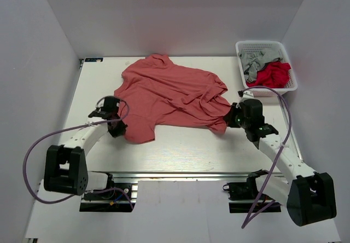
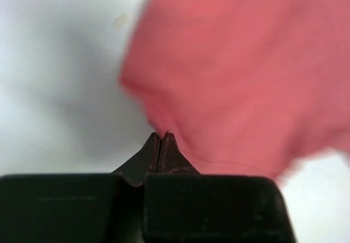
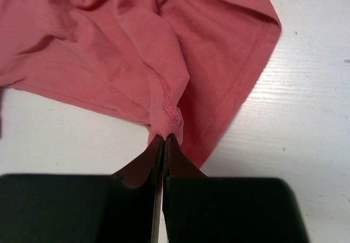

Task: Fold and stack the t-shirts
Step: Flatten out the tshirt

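A salmon-red t-shirt lies spread and wrinkled across the white table. At its near left edge my left gripper is shut, pinching a bit of the cloth at its tips. The left wrist view shows that gripper with both fingers together and the blurred t-shirt right at them. My right gripper is shut on the shirt's near right corner. In the right wrist view the gripper clamps a bunched stitched hem of the t-shirt.
A white mesh basket stands at the back right, holding a grey garment and a bright red one. White walls close in the table on the left, back and right. Cables loop beside both arms.
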Available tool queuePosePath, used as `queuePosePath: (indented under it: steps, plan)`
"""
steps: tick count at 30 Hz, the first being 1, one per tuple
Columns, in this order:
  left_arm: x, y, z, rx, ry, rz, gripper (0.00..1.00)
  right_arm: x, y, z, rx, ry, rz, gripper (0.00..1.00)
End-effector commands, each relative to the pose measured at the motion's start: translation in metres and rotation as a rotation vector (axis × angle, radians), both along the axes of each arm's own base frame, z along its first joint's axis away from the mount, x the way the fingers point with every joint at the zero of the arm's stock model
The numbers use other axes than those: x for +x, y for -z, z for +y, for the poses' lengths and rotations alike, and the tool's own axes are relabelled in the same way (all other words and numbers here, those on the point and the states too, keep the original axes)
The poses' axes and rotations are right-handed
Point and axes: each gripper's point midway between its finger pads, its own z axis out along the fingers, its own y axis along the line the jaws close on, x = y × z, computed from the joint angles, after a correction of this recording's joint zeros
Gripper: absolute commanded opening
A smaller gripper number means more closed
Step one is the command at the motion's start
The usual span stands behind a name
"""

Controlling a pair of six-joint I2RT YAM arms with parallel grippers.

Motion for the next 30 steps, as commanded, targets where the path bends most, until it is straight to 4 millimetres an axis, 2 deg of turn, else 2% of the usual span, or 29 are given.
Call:
queuePosePath:
  steps: [1, 2, 4, 5, 6, 7, 8, 9, 10, 11, 12, 13, 15, 16, 18, 19, 20, 21, 22, 23, 24, 25, 27, 28, 29, 30]
  plan:
    - [0.058, -0.089, -0.010, -0.021, 0.071, -0.342, 0.00, 0.014, -0.050, 0.012, 0.073, -0.037, -0.156, 0.00]
    - [0.072, -0.117, -0.012, -0.026, 0.080, -0.442, 0.00, 0.013, -0.064, 0.014, 0.087, -0.046, -0.195, 0.00]
    - [0.083, -0.154, -0.006, 0.003, 0.070, -0.567, 0.00, 0.019, -0.099, 0.015, 0.108, -0.050, -0.296, 0.00]
    - [0.088, -0.189, -0.004, 0.012, 0.066, -0.664, 0.00, 0.021, -0.106, 0.012, 0.102, -0.037, -0.318, 0.00]
    - [0.093, -0.209, 0.001, 0.025, 0.052, -0.725, 0.00, 0.020, -0.119, 0.011, 0.097, -0.039, -0.359, 0.00]
    - [0.097, -0.241, 0.005, 0.050, 0.052, -0.803, 0.00, 0.024, -0.142, 0.009, 0.102, -0.027, -0.412, 0.00]
    - [0.100, -0.261, 0.007, 0.059, 0.045, -0.858, 0.00, 0.028, -0.153, 0.001, 0.076, 0.011, -0.444, 0.00]
    - [0.100, -0.280, 0.010, 0.071, 0.042, -0.906, 0.00, 0.028, -0.173, 0.000, 0.080, 0.017, -0.488, 0.00]
    - [0.101, -0.309, 0.016, 0.090, 0.007, -0.968, 0.00, 0.029, -0.192, -0.002, 0.078, 0.025, -0.524, 0.00]
    - [0.100, -0.322, 0.021, 0.115, -0.009, -0.994, 0.00, 0.031, -0.205, -0.014, 0.058, 0.089, -0.543, 0.00]
    - [0.098, -0.341, 0.027, 0.137, -0.028, -1.043, 0.00, 0.031, -0.214, -0.018, 0.025, 0.089, -0.571, 0.00]
    - [0.095, -0.367, 0.037, 0.160, -0.077, -1.095, 0.00, 0.032, -0.231, -0.025, 0.018, 0.126, -0.601, 0.00]
    - [0.091, -0.402, 0.045, 0.211, -0.084, -1.173, 0.00, 0.032, -0.254, -0.037, -0.035, 0.166, -0.650, 0.00]
    - [0.088, -0.431, 0.048, 0.224, -0.101, -1.233, 0.00, 0.029, -0.278, -0.041, -0.033, 0.179, -0.699, 0.00]
    - [0.090, -0.450, 0.056, 0.292, -0.110, -1.242, 0.00, 0.026, -0.295, -0.047, -0.079, 0.189, -0.751, 0.00]
    - [0.085, -0.480, 0.058, 0.299, -0.116, -1.298, 0.00, 0.022, -0.313, -0.050, -0.092, 0.190, -0.800, 0.00]
    - [0.092, -0.483, 0.060, 0.337, -0.109, -1.282, 0.00, 0.018, -0.326, -0.052, -0.098, 0.193, -0.831, 0.00]
    - [0.092, -0.494, 0.061, 0.350, -0.105, -1.299, 0.00, 0.016, -0.334, -0.055, -0.137, 0.189, -0.856, 0.00]
    - [0.084, -0.518, 0.063, 0.358, -0.109, -1.339, 0.00, 0.009, -0.352, -0.058, -0.131, 0.197, -0.897, 0.00]
    - [0.084, -0.525, 0.062, 0.377, -0.089, -1.346, 0.00, 0.003, -0.369, -0.059, -0.119, 0.200, -0.934, 0.00]
    - [0.075, -0.547, 0.064, 0.386, -0.096, -1.392, 0.00, -0.002, -0.382, -0.060, -0.154, 0.185, -0.966, 0.00]
    - [0.075, -0.555, 0.062, 0.394, -0.075, -1.406, 0.00, -0.006, -0.388, -0.059, -0.170, 0.171, -0.982, 0.00]
    - [0.060, -0.582, 0.059, 0.416, -0.036, -1.470, 0.00, -0.022, -0.416, -0.059, -0.174, 0.147, -1.038, 0.00]
    - [0.055, -0.594, 0.056, 0.422, -0.015, -1.509, 0.00, -0.028, -0.424, -0.059, -0.186, 0.130, -1.060, 0.00]
    - [0.050, -0.603, 0.052, 0.417, 0.002, -1.539, 0.00, -0.039, -0.443, -0.062, -0.189, 0.133, -1.095, 0.00]
    - [0.037, -0.620, 0.053, 0.439, 0.010, -1.580, 0.00, -0.045, -0.448, -0.064, -0.191, 0.134, -1.102, 0.00]
